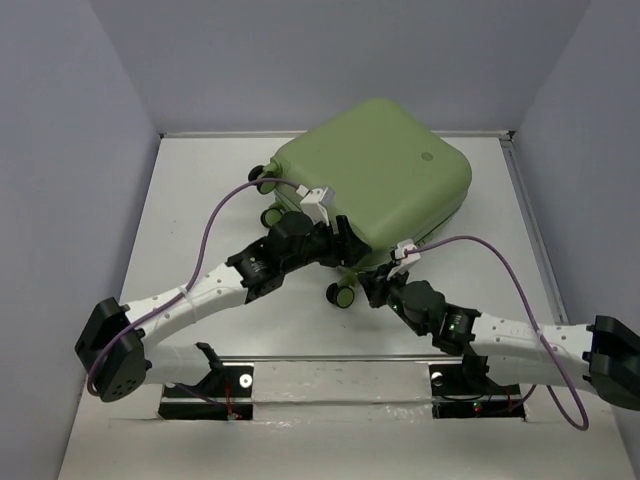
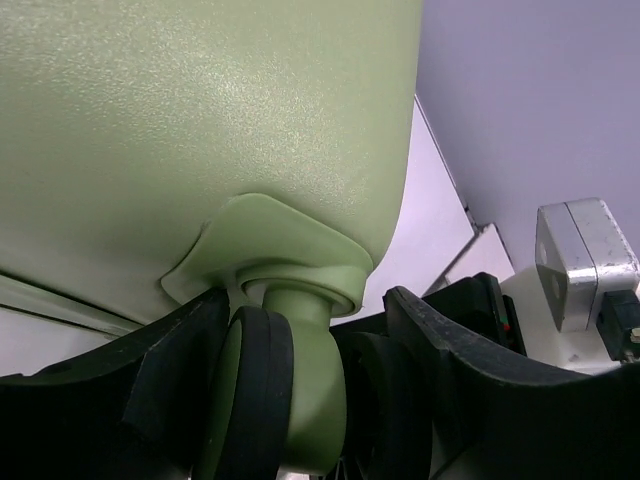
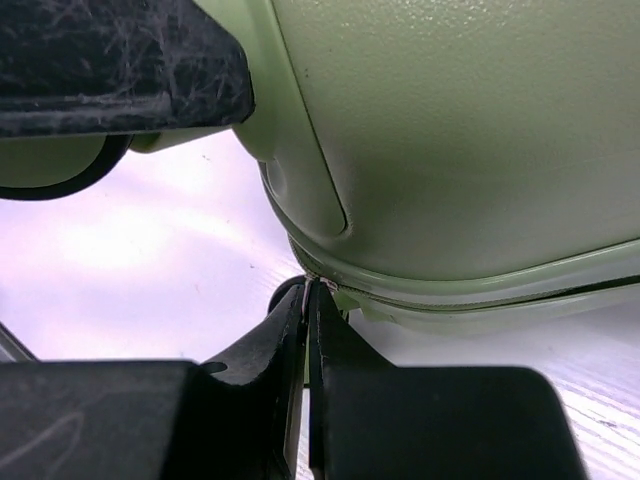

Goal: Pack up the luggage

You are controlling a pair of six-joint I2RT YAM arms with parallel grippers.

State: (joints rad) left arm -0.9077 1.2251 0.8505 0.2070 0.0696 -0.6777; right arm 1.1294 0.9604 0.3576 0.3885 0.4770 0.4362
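The luggage [image 1: 380,170], a light olive-green hard-shell suitcase, lies closed on the table, slightly raised at its near edge. My left gripper [image 1: 343,250] is at its near-left corner. In the left wrist view the gripper [image 2: 305,305] is closed around a green caster wheel [image 2: 290,390] under the shell [image 2: 200,130], with a finger on each side. My right gripper [image 1: 374,285] is at the near edge. In the right wrist view it [image 3: 308,292] is shut on a small silver zipper pull [image 3: 318,285] at the zip seam [image 3: 480,295] of the shell [image 3: 470,130].
Another caster wheel [image 1: 342,295] sticks out just left of my right gripper. Two more wheels [image 1: 270,215] show at the suitcase's left side. Grey walls close in the white table [image 1: 200,200] at left, back and right.
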